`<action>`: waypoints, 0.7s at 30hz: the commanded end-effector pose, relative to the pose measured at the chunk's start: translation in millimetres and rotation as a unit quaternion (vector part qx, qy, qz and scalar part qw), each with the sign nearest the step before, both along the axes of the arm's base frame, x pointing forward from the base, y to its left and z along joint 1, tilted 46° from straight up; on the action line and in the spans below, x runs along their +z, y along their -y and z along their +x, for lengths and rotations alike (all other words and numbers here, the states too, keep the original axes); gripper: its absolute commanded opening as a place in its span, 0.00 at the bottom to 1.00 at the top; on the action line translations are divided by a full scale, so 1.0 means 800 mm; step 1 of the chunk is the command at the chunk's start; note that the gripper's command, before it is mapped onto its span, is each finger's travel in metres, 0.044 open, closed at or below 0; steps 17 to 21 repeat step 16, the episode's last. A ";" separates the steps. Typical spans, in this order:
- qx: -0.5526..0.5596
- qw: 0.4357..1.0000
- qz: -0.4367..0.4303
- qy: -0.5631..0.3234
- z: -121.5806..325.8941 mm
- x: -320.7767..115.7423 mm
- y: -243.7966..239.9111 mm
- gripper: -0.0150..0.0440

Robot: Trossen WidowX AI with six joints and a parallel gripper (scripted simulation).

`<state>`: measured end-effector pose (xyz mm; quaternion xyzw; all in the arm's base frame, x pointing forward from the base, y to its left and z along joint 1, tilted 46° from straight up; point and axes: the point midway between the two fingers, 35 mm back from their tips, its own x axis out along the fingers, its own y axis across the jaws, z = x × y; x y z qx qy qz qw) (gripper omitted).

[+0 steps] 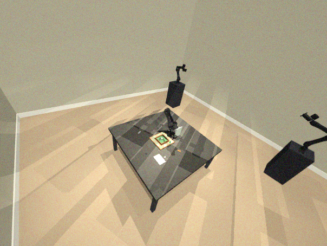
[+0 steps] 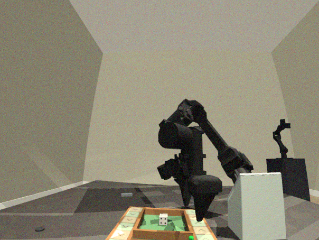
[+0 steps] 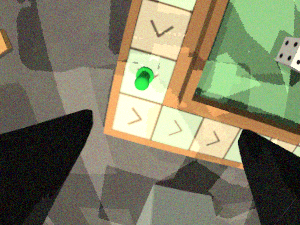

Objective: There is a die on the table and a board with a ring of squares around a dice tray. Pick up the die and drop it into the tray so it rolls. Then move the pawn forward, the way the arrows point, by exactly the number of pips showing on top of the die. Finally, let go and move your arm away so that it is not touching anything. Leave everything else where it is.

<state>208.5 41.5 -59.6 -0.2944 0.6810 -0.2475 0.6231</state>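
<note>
The green pawn (image 1: pixel 170 142) (image 2: pixel 190 237) (image 3: pixel 143 79) stands on a pale green square of the board (image 2: pixel 129 219) (image 3: pixel 175 128), one square from the corner in the wrist view. The white die (image 1: pixel 162 138) (image 2: pixel 163 219) (image 3: pixel 290 53) rests in the green tray (image 2: pixel 156 234) (image 3: pixel 250 64). Its side facing the exterior camera shows several pips; its top is too small to read surely there, and the wrist view cuts the die off. My gripper (image 2: pixel 193 213) (image 3: pixel 167 127) is wide open and empty. Its fingertips are above the board's edge area, apart from the pawn.
A tall pale block (image 1: pixel 178 131) (image 2: pixel 257 206) (image 3: pixel 180 204) stands close beside the board and arm. An orange block (image 1: pixel 178 150) (image 3: pixel 4 43), a white sheet (image 1: pixel 159 159), a small grey bar (image 1: pixel 139 132) (image 2: pixel 127 194) and a dark disc (image 2: pixel 39 229) lie on the table.
</note>
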 end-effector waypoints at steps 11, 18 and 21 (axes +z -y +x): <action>-0.053 0.997 0.001 0.062 -0.034 0.116 0.015 1.00; -0.053 0.997 0.001 0.062 -0.034 0.116 0.015 1.00; -0.053 0.997 0.001 0.062 -0.034 0.116 0.015 1.00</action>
